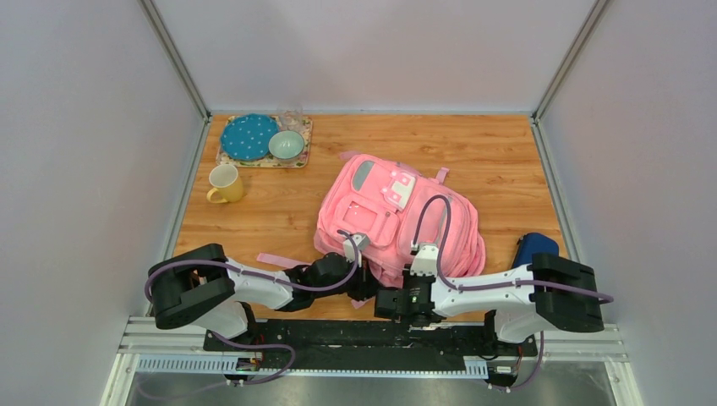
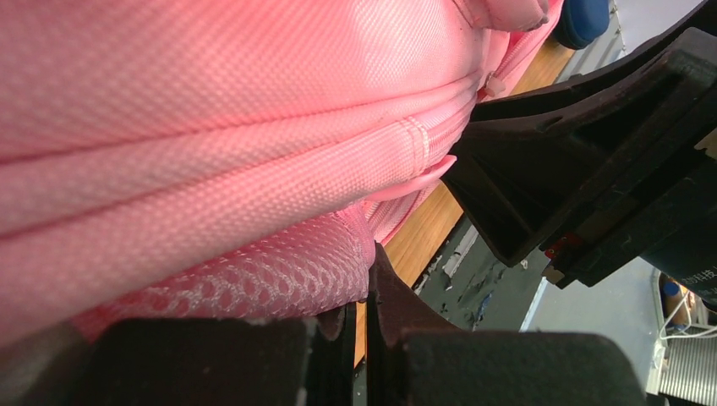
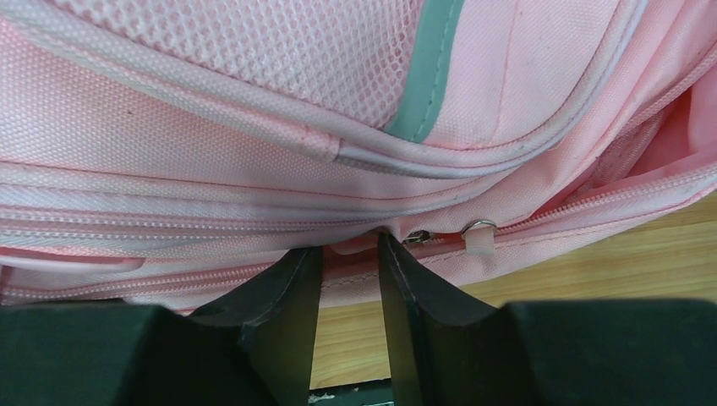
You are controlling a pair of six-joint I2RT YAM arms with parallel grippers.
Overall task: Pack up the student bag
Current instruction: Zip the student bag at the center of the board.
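While its tips press against a mesh panel of the student bag (image 1: 397, 216), the left gripper (image 2: 362, 292) has its jaws all but together; whether fabric is pinched cannot be told. The right gripper (image 3: 348, 245) stands narrowly parted, tips touching the bag's zip seam just beside a slider (image 3: 418, 237).

On the table (image 1: 507, 161): one tray (image 1: 306, 139) bearing one blue plate (image 1: 249, 137) and one bowl (image 1: 287, 145), one yellow mug (image 1: 225, 183), the one bag at the middle, and one dark blue case (image 1: 534, 247) by the right elbow.

Both arms lie low along the near edge, forearms reaching inward to the bag's near side.
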